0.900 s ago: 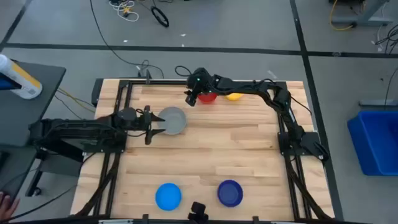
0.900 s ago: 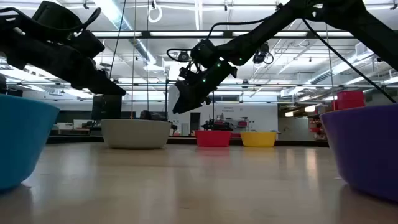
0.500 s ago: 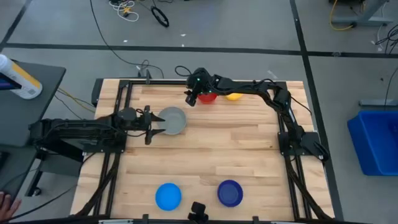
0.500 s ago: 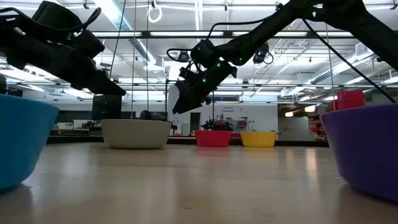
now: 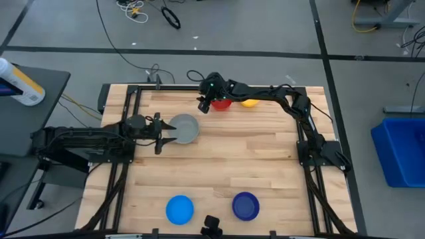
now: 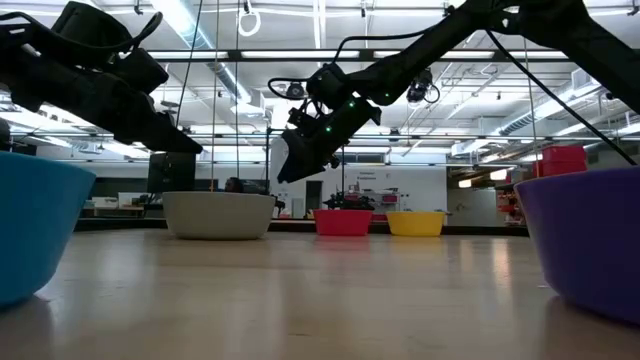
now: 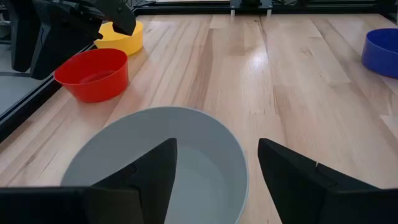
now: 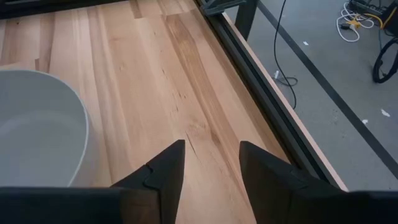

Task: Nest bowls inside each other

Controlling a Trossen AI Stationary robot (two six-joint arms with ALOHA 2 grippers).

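The grey bowl point(image 5: 186, 128) stands on its base left of the table's middle. My left gripper point(image 5: 167, 132) hovers open over the bowl's left rim; in the left wrist view one finger point(image 7: 155, 177) stands over the grey bowl point(image 7: 186, 143), the other beyond its rim. The red bowl point(image 5: 222, 103) and yellow bowl point(image 5: 250, 102) stand side by side at the far edge. My right gripper point(image 5: 201, 105) hangs open above the wood just left of the red bowl, nothing between its fingers point(image 8: 163, 167). The light blue bowl point(image 5: 178, 208) and dark blue bowl point(image 5: 246, 205) stand near the front edge.
A black frame point(image 5: 130, 99) rims the table's far, left and right sides. Bare wood lies across the middle between the far bowls and the near ones. A blue bin point(image 5: 402, 149) stands on the floor at the right, and a side table with a bottle point(image 5: 20, 83) at the left.
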